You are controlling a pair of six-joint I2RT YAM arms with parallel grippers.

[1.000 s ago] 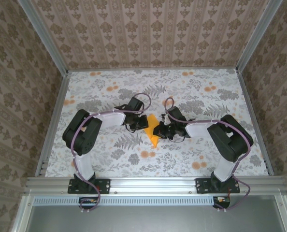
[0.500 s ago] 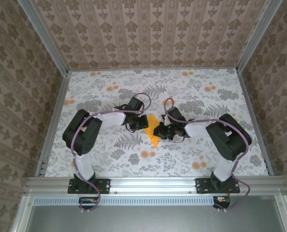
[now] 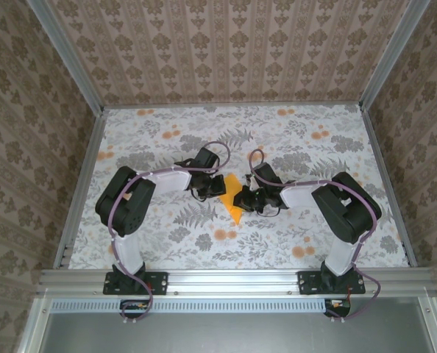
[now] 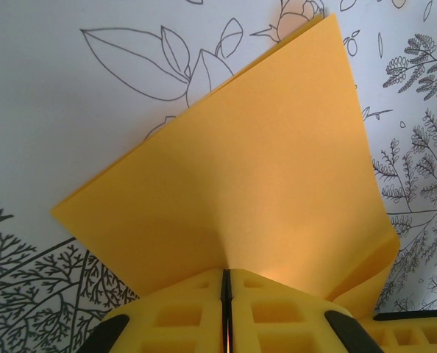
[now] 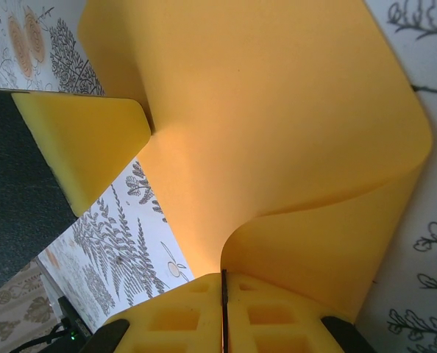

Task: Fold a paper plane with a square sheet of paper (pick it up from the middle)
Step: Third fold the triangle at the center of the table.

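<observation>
Floral-print tablecloth lies beneath both arms. The left gripper has its jaws pressed together on the near edge of the square sheet of paper, which fans out ahead of it, bent. The right gripper pinches the opposite edge, the paper curling away just beyond it.

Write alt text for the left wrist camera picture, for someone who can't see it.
The left gripper, shut, pinches the orange-yellow square sheet of paper. The sheet spreads away from the gripper, puckered at the pinch and curling at lower right, over a white table printed with grey leaves.
</observation>
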